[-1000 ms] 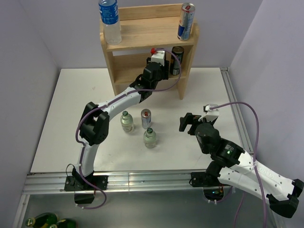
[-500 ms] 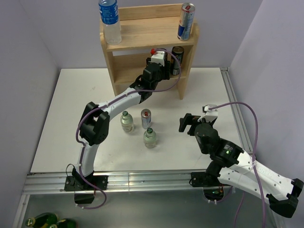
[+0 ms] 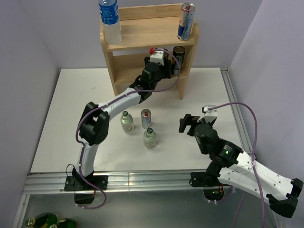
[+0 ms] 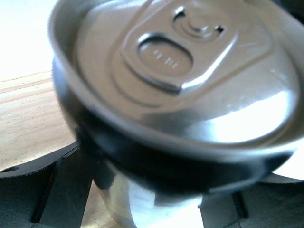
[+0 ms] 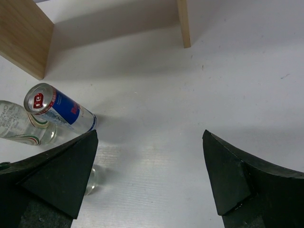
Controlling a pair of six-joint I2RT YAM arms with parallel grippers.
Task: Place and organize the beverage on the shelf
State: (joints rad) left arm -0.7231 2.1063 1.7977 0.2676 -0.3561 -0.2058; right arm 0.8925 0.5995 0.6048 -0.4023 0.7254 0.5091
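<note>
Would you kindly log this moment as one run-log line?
left gripper: releasing black can, at shelf lower tier | right gripper: open, over table | unshelved: glass bottles, blue can

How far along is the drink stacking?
Done: clear plastic water bottle and blue-silver can stand on the wooden shelf's top tier. Under way: left gripper is releasing a black can at the lower tier. Left: two small clear bottles and a silver can on the white table.

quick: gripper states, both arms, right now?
Left gripper: opening, releasing the black can, at the lower tier of the shelf.
Right gripper: open, holding nothing, over the table.
</note>
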